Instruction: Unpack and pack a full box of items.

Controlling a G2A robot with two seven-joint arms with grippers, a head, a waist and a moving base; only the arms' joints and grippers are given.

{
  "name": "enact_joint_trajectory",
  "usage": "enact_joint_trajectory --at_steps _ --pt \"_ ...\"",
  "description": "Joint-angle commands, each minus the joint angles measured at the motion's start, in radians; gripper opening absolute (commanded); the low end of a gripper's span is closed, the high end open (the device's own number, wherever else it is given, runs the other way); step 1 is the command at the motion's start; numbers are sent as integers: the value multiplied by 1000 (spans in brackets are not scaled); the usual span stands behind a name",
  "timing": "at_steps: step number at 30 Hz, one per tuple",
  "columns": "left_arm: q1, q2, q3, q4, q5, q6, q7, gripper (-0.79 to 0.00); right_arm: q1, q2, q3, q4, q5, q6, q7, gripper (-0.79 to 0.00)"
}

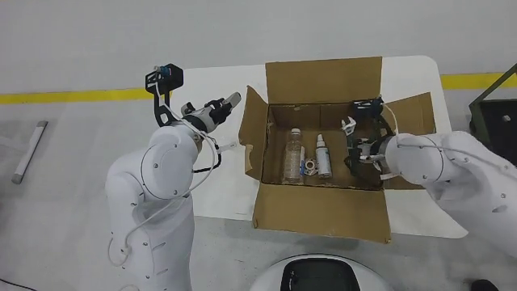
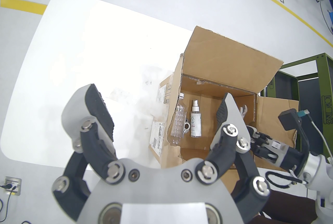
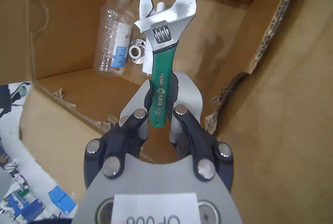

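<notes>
While the right gripper [image 3: 161, 95] is down inside the open cardboard box [image 1: 323, 210], its fingers are pinching the lower end of the green handle of an adjustable wrench [image 3: 166, 27]. The shiny head sticks out past the fingertips toward the far wall of the box. That puts the wrench in the right-hand part of the box, and honestly I can't tell whether its head touches the bottom or hangs just above it. Over in the left part of the box, lying flat on the bottom, you've got a clear plastic bottle [image 1: 293, 155] next to the left wall and a white spray bottle [image 1: 322, 155] beside it. Both lie with their caps toward the far wall. A small metal ring [image 1: 308, 166] is tucked between them near their lower ends. The left gripper [image 2: 161, 108] is over the white table [image 1: 218, 178], just left of the box's left flap, with its fingers spread wide apart and nothing between them. All four flaps of the box are folded outward.
</notes>
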Motion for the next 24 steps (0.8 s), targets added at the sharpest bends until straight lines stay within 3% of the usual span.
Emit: enact_joint_trajectory --at_steps 1,9,17,19,20,21,22,24 --pt "0 0 0 0 0 0 0 0 31 -18 -62 41 -24 42 -40 -785" --pt "0 0 0 0 0 0 0 0 133 -84 -228 207 76 179 -177 -785" --pt "0 0 0 0 0 0 0 0 243 -121 -378 330 205 256 -254 -785" --pt "0 0 0 0 0 0 0 0 273 -127 -417 352 238 272 -270 -606" --pt "0 0 0 0 0 0 0 0 287 -129 -434 359 254 281 -279 -456" --pt "0 0 0 0 0 0 0 0 301 -131 -450 364 270 290 -288 -360" --pt "0 0 0 0 0 0 0 0 313 -132 -466 366 284 299 -297 -280" --pt "0 0 0 0 0 0 0 0 336 -132 -496 368 315 313 -312 -197"
